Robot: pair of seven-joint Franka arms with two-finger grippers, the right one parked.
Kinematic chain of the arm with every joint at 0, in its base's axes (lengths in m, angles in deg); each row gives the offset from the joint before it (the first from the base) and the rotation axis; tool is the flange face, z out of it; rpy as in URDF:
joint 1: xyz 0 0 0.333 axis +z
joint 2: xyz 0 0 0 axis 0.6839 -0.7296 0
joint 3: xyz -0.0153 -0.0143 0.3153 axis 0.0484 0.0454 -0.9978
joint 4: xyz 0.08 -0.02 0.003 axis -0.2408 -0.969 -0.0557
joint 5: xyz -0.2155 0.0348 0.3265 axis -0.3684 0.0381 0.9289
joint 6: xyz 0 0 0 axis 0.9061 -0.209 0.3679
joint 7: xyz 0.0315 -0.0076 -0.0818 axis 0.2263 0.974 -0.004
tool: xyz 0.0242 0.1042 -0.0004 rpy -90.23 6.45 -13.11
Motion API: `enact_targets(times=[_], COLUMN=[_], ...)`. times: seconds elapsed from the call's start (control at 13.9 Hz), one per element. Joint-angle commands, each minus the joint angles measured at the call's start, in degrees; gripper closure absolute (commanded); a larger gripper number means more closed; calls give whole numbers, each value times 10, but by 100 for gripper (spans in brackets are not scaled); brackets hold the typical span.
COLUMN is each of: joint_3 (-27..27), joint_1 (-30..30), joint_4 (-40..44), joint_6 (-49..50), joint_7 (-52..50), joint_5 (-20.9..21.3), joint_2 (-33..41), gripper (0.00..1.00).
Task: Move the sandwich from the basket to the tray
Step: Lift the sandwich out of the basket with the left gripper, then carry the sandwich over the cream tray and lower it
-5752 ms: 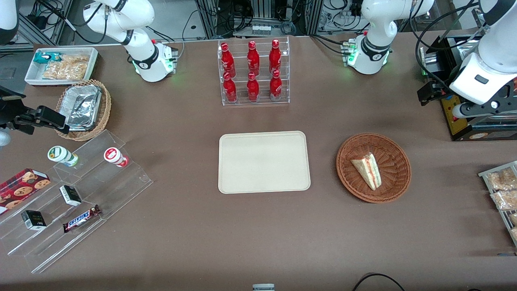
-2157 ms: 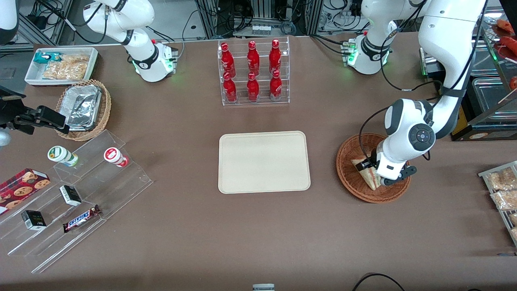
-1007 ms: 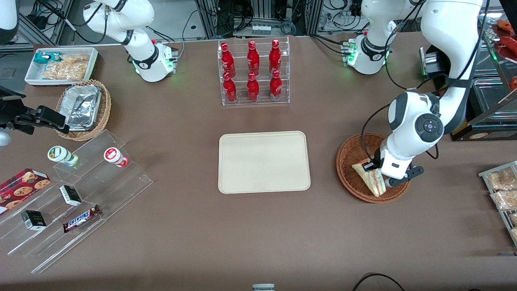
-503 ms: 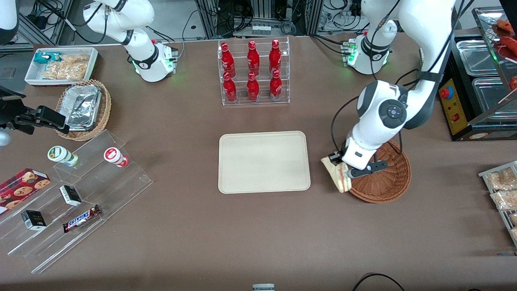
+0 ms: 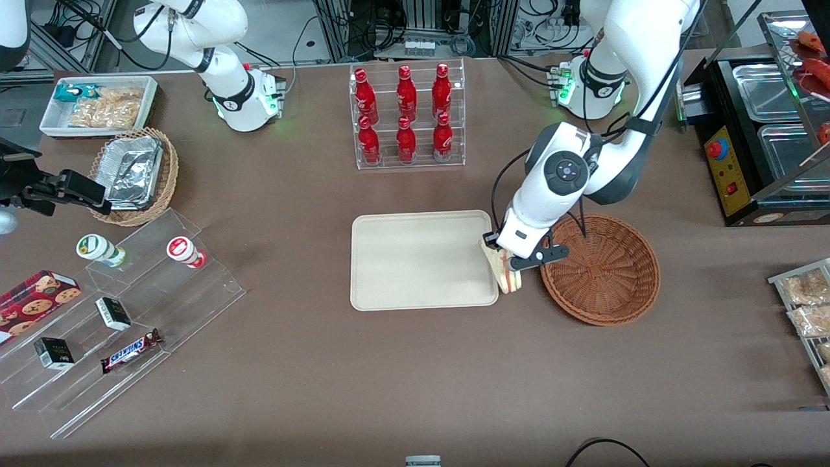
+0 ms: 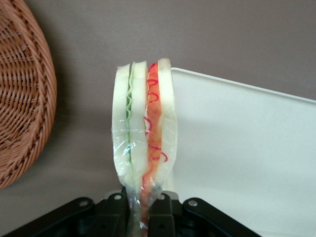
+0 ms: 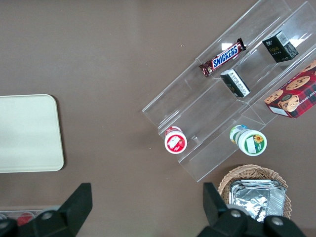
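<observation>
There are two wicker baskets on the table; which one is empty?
The round reddish-brown wicker basket beside the gripper holding the sandwich is empty; the lighter tan basket holds foil containers.

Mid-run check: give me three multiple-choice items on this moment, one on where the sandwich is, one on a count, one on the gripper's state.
1. Where is the sandwich?
A. lying in the basket
B. held in the air at the tray's edge nearest the basket
C. flat in the middle of the tray

2. How many red bottles stand in the clear rack?
A. four
B. six
C. eight

3. What state is the gripper in?
A. open above the basket
B. shut on nothing
C. shut on the sandwich

Answers: 1 B, it hangs between the basket and the tray, overlapping the tray's rim. 2 B, two rows of three. 3 C, the wrist view shows the fingers pinching the wedge's lower end.
</observation>
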Motion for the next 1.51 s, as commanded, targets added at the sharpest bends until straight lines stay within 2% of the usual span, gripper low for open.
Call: enact_targets(times=[0.0, 0.43, 0.86, 1.29, 1.44], joint_3=[15, 24, 23, 19, 18], joint_1=[-13, -64, -115, -130, -130], joint_4=[47, 108, 127, 170, 176], joint_6=[5, 8, 8, 8, 9], joint_7=[-10, -14, -16, -33, -33], joint_5=[30, 63, 67, 68, 68], joint_2=[-32, -93, -137, -180, -187], gripper=[89, 88, 87, 84, 78])
